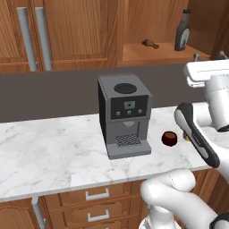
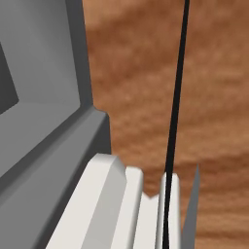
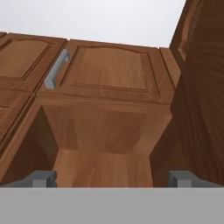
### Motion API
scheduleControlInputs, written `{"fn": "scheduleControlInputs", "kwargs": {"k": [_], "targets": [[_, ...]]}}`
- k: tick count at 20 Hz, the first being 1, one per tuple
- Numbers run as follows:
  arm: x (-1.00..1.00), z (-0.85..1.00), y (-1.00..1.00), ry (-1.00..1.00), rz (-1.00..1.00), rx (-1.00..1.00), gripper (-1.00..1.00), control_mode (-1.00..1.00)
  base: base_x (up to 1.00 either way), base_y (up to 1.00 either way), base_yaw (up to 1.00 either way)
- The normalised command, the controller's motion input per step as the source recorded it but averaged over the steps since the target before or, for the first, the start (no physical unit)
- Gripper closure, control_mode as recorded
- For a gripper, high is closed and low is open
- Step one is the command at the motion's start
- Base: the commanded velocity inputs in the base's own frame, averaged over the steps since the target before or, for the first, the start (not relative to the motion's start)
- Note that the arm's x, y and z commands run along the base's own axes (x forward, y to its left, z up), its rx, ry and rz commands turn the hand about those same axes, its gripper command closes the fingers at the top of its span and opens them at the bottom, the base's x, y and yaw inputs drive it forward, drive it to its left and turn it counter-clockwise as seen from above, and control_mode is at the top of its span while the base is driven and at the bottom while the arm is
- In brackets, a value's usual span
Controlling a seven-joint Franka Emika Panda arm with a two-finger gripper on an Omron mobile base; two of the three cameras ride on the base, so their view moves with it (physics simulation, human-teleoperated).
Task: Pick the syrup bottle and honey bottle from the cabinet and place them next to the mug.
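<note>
Syrup bottle (image 1: 182, 31) first: you find it in the upper right of the left base view, standing upright on the lighter floor of the open cabinet (image 1: 147, 51), cap up, long axis vertical. A small brown thing (image 1: 150, 43) lies on the same shelf to its left, well apart from it.

Your claw (image 3: 112, 179) is wide open and holds nothing. In the hand view its two dark tips sit at the bottom left and bottom right of the frame, with bare shelf wood between them. That camera looks into the recess, with closed doors (image 3: 109, 72) and a grey handle (image 3: 56, 70) above it. The bottle is not between the tips.

That is the relation to settle. In the left base view the white hand sits at the right edge, below the shelf line, and the bottle lies up and to the left of it. My judgement is that you need to swing the claw toward that side and bring it level with the bottle's body. Close the tips across the upright bottle from the front, not from above.

The mug (image 1: 169, 138) stands on the counter (image 1: 53, 147) at centre right, just right of the coffee machine (image 1: 125, 114). A small amber patch, possibly the honey bottle (image 1: 185, 135), peeks out just beside the mug, behind the arm. You cannot tell for certain.
</note>
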Motion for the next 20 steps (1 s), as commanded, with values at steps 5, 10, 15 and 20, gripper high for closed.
{"fn": "scheduleControlInputs", "kwargs": {"k": [5,10,15,20], "targets": [[0.01,0.75,0.0,0.0,0.0,0.0,-1.0,-1.0,0.0,0.0,0.0],[0.0,0.19,0.0,0.13,0.0,0.0,-1.0,-1.0,0.0,0.0,0.0],[0.0,0.11,-0.07,0.15,0.0,0.0,-1.0,-1.0,0.0,0.0,0.0],[0.03,0.23,-0.14,0.29,0.0,0.01,-1.0,-1.0,0.0,0.0,0.0]]}}
